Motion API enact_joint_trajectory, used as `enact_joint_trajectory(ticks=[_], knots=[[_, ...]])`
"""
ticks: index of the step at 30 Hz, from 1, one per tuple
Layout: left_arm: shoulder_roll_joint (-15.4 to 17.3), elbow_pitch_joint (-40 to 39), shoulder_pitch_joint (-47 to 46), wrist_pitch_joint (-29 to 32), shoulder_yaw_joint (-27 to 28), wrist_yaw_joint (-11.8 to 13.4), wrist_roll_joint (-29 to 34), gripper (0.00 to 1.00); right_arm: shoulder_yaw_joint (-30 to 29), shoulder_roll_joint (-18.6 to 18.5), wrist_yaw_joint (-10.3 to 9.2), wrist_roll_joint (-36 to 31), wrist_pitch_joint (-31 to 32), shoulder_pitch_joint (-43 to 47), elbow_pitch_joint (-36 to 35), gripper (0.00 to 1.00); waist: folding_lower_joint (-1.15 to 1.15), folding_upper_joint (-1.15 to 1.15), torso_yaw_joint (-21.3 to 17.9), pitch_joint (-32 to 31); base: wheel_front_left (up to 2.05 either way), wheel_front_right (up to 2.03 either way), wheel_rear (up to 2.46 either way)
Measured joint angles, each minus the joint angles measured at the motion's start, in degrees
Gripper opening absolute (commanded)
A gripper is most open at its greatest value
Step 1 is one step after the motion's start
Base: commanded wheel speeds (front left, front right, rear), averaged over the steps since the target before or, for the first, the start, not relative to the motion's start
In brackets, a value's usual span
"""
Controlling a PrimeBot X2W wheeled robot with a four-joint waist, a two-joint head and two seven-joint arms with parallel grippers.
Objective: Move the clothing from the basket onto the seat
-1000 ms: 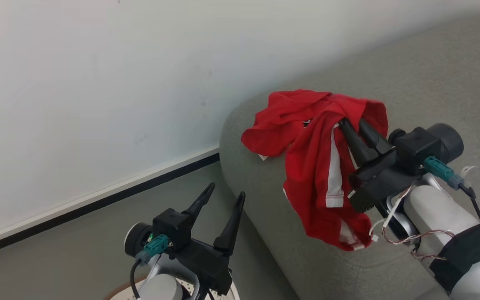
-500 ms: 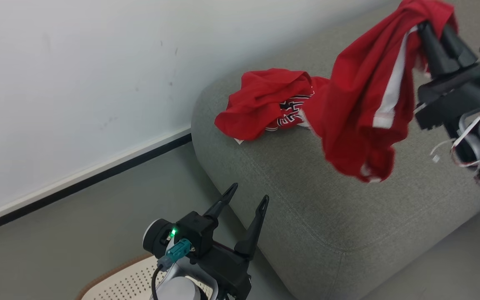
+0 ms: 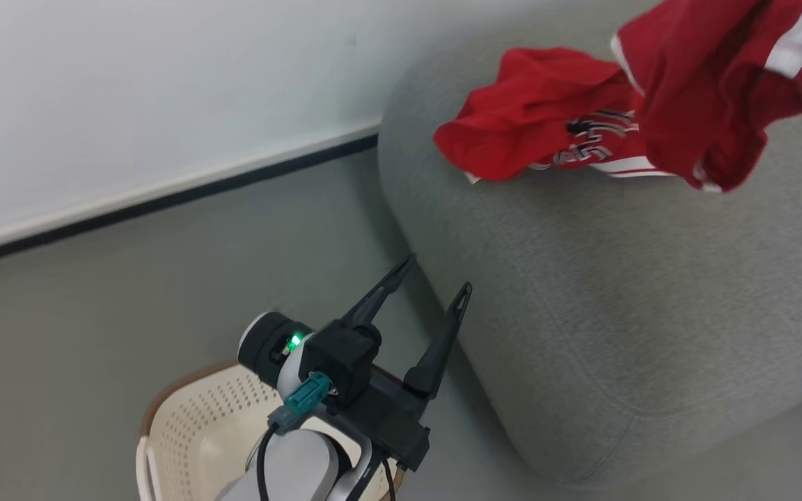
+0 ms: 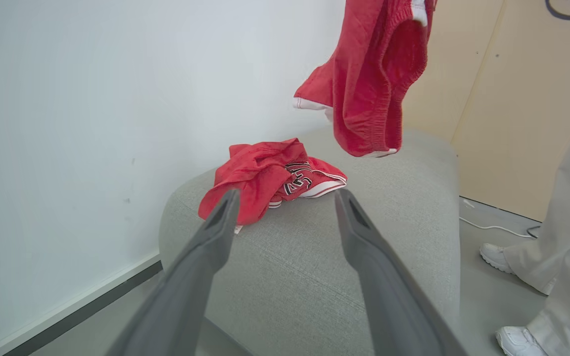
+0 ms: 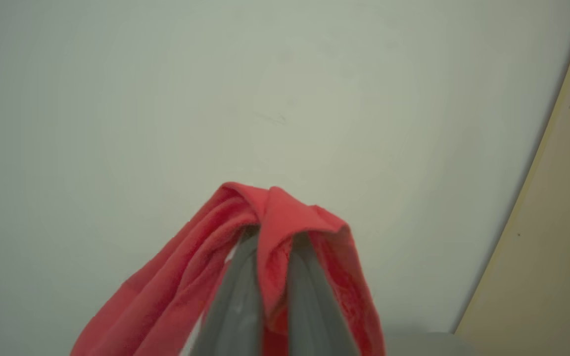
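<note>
While the right hand (image 5: 272, 236) pinched red shorts (image 5: 290, 212) aloft, the left hand (image 3: 439, 272) hung spread above the basket (image 3: 185, 417); the jersey (image 3: 533, 125) lay on the sofa (image 3: 582, 278); the left wrist view added a person's legs (image 4: 562, 237).

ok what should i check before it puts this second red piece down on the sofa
1. Grip on the hanging red garment: ok, the right gripper is shut on a fold of it.
2. Garment over the sofa: ok, it hangs above the cushion, not touching it.
3. Landing spot: ok, bare cushion lies beside the lettered red garment lying there.
4. Left gripper: ok, open, empty, beside the sofa's edge.
5. Basket emptied: cannot tell, the left arm hides part of it.
6. Person's legs: ok, on the floor beyond the sofa, apart from the garment.
</note>
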Motion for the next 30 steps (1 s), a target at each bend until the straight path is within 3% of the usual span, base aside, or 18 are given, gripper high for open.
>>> enact_joint_trajectory(ticks=[8,13,20,25,30], knots=[[1.2,-3.0,-3.2,2.2,-0.7,-0.1,1.6,1.00,-2.2,-1.5,-0.13,0.3,0.4,-3.8,5.4,0.00,0.00,0.00,3.7,5.6,0.00,0.00,0.00],[1.6,-5.0,-5.7,3.8,-0.8,-0.5,2.2,1.00,-3.3,-1.3,-1.60,1.4,0.8,-3.9,9.7,0.00,0.00,0.00,6.1,9.7,0.00,0.00,0.00],[2.1,-7.2,-8.0,5.5,-0.7,-0.5,3.9,1.00,-3.2,3.1,-3.02,2.7,0.7,-3.6,14.1,0.00,0.01,0.00,8.7,15.6,0.00,0.00,0.00],[3.8,-7.4,-9.5,6.0,0.6,-0.5,4.5,1.00,-2.1,6.3,-3.02,3.1,0.0,-3.6,16.9,0.00,0.01,0.01,9.7,19.9,0.00,0.00,0.00],[4.4,-6.6,-10.2,6.0,1.1,-0.4,4.7,1.00,-1.2,7.0,-2.69,2.5,-1.1,-4.1,20.1,0.00,0.00,0.01,9.9,23.1,0.00,0.00,0.00]])
